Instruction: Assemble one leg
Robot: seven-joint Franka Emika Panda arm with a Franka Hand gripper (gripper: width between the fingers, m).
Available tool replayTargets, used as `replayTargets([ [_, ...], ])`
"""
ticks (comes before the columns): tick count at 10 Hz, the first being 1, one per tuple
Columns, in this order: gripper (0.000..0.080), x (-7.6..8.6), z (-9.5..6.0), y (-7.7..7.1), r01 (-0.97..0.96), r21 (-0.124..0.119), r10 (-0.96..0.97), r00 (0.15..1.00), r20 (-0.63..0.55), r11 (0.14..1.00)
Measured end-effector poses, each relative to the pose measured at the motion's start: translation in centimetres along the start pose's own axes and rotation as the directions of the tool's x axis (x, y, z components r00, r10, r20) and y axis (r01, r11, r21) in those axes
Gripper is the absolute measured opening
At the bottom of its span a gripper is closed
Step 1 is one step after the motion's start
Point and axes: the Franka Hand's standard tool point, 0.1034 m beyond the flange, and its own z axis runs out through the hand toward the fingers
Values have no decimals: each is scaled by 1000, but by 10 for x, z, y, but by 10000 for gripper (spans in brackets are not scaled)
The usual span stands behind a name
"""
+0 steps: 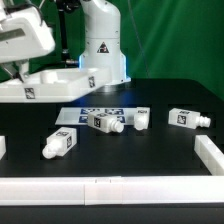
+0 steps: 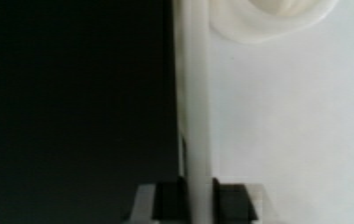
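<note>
While the claw sits in the upper left of the exterior view, its fingers look pressed tight on the thin edge of the big white panel, so it holds no leg. The nearest leg lies on its side on the black counter. It is below and right of the claw, well apart, and its long way slants up to the right. Three more legs lie further right, near the marker board. Only the panel is in the way.
</note>
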Motion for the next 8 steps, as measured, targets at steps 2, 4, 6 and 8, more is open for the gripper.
replayTargets([
  [2,52,12,32,-43,89,9,-90,995,43,996],
  [4,52,15,41,-49,98,5,-98,994,57,995],
  [6,52,15,42,-48,97,3,-97,994,58,995],
  [8,52,21,36,-62,219,-72,-215,975,59,973],
])
